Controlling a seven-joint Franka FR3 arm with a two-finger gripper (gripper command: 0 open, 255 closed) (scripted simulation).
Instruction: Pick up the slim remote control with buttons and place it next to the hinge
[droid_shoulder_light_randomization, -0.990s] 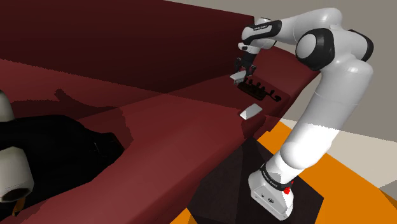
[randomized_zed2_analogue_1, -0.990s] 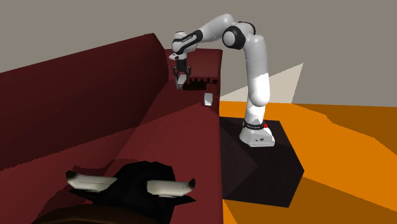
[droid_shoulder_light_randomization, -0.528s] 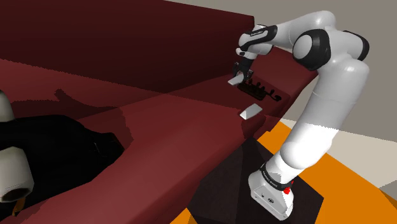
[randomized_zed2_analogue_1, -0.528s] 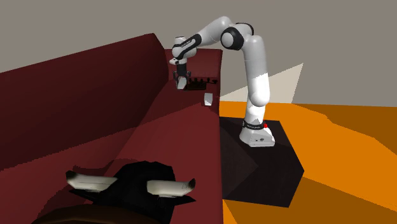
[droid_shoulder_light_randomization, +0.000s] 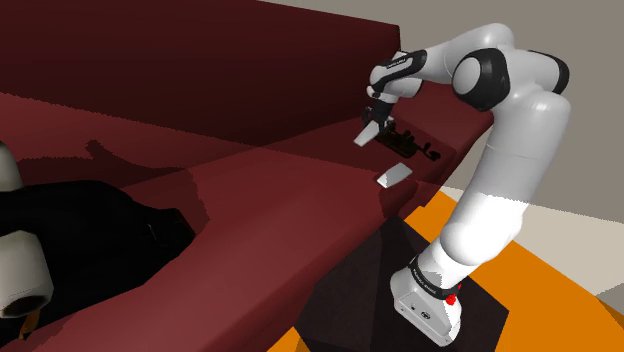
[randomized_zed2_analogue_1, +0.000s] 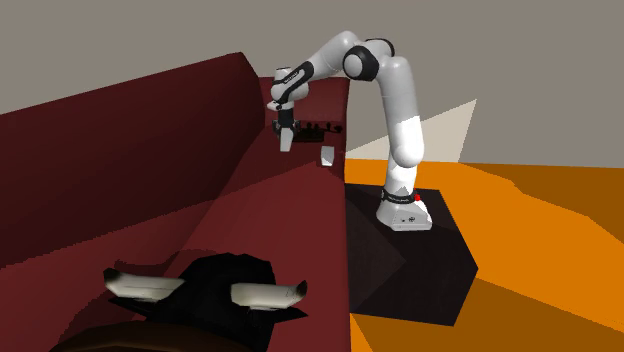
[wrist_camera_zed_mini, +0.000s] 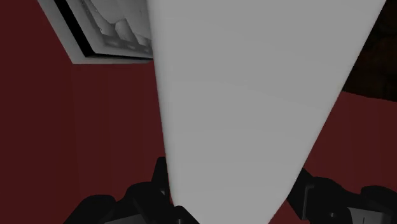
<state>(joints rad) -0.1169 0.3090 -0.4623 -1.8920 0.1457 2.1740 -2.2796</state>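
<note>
Remote control (droid_shoulder_light_randomization: 366, 134), now tilted steeply, clasped in hand (droid_shoulder_light_randomization: 374, 117)

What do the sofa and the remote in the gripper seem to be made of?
Sofa: dark red, matte, no weave or seams visible; perhaps fabric or leather, the look leaves it open. Remote, clasped in the gripper: plain light grey, smooth, no gloss; maybe plastic, but nothing plainly shows it.

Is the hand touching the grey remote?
Touching. In the wrist view the hand clasps the grey remote, black fingers pressed on both its sides.
</note>
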